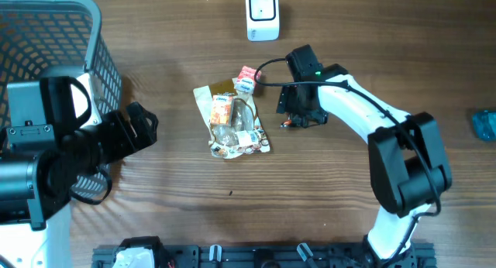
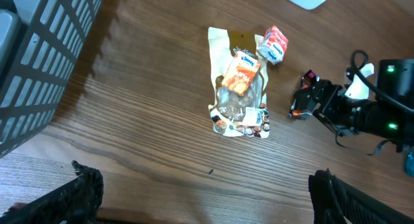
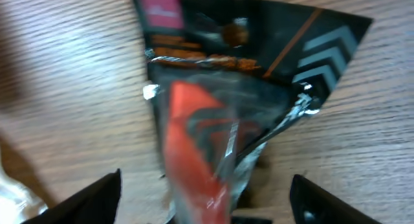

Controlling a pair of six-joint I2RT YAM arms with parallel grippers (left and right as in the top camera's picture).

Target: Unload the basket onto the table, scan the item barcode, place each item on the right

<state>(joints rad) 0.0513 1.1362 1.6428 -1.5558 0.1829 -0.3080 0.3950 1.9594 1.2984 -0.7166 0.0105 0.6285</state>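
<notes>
The item in hand looks to be the dark foil packet point(image 3: 226, 88), black with a pink label strip and a red-orange panel. It lies flat on the table point(image 1: 170, 214), right of the heap of snack packets point(image 1: 232, 121) and nearer than the white scanner point(image 1: 262, 14) at the far edge.

The right gripper point(image 3: 206, 185) hangs directly over it with its jaws spread astride the packet's near end and bare wood showing inside the left finger — not yet pinching it. The left gripper point(image 2: 204, 179) is spread wide and holds nothing, over bare wood near the basket point(image 1: 93, 36).

The packet reads as light, thin and soft. Its film is crinkled and glossy, so it will likely buckle under the pads and could slide out of a shallow pinch. The safest hold is probably across a sealed edge or the gathered near end, where the foil is doubled and stiffer. A grip across the middle risks creasing the printed face — and the barcode, which cannot be made out here, has to stay flat and uncovered for the scanner.
</notes>
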